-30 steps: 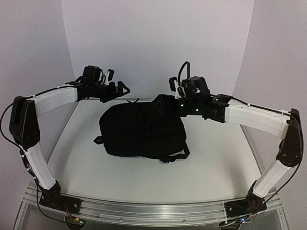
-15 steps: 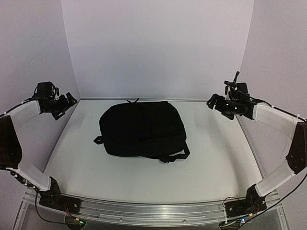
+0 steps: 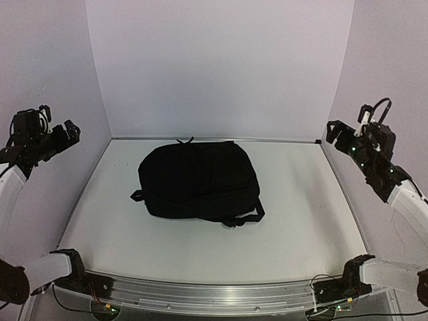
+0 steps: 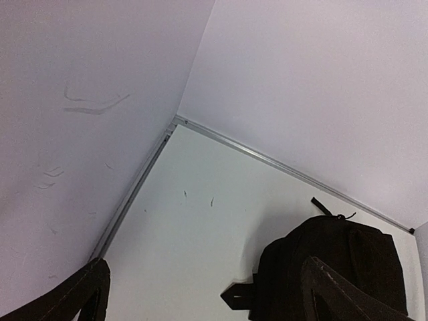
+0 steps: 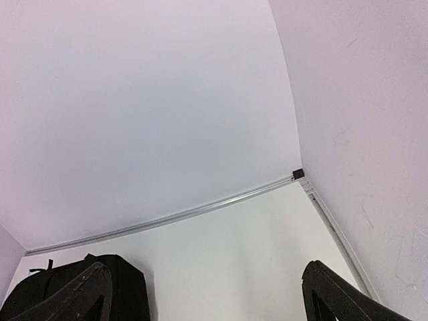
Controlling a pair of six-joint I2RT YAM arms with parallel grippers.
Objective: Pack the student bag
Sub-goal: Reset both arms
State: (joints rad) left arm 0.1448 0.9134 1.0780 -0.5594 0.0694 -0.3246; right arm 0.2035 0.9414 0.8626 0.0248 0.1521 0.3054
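While the bag (image 3: 198,180) lies flat on the counter (image 3: 304,227) | left hand (image 3: 67,136) spread, empty, far left | right hand (image 3: 336,134) spread, empty, far right

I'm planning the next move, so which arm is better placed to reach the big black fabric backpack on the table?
Probably left, narrowly. The left hand and right hand both hang open and empty, far out to the sides, but the black fabric backpack lies slightly left of centre.
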